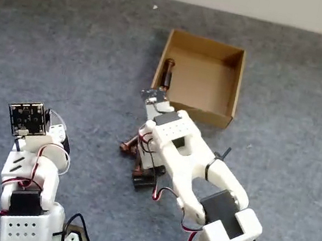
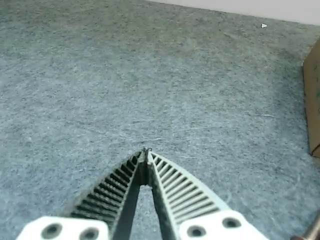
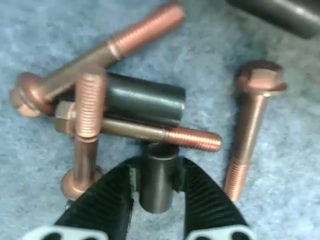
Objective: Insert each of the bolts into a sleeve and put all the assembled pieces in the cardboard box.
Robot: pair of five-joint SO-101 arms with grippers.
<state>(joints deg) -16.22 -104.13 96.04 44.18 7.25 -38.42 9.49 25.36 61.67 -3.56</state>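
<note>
My right gripper (image 3: 158,172) is closing on a short dark sleeve (image 3: 159,187) that stands upright at the near edge of a pile. Several copper bolts lie in the pile, one (image 3: 252,125) apart to the side and one (image 3: 145,131) crossing just beyond the upright sleeve. A second dark sleeve (image 3: 142,102) lies on its side under the crossed bolts. In the high view the pile (image 1: 129,146) sits in front of the cardboard box (image 1: 223,115), which holds one assembled piece (image 1: 167,75). My left gripper (image 2: 146,154) is shut on nothing, above bare carpet.
Another dark sleeve (image 3: 280,15) lies beyond the pile. The left arm (image 1: 30,160) stands at the front left, well away from the pile. The box wall (image 2: 312,105) and a bolt tip (image 2: 310,232) edge the left wrist view. Grey carpet surrounds everything.
</note>
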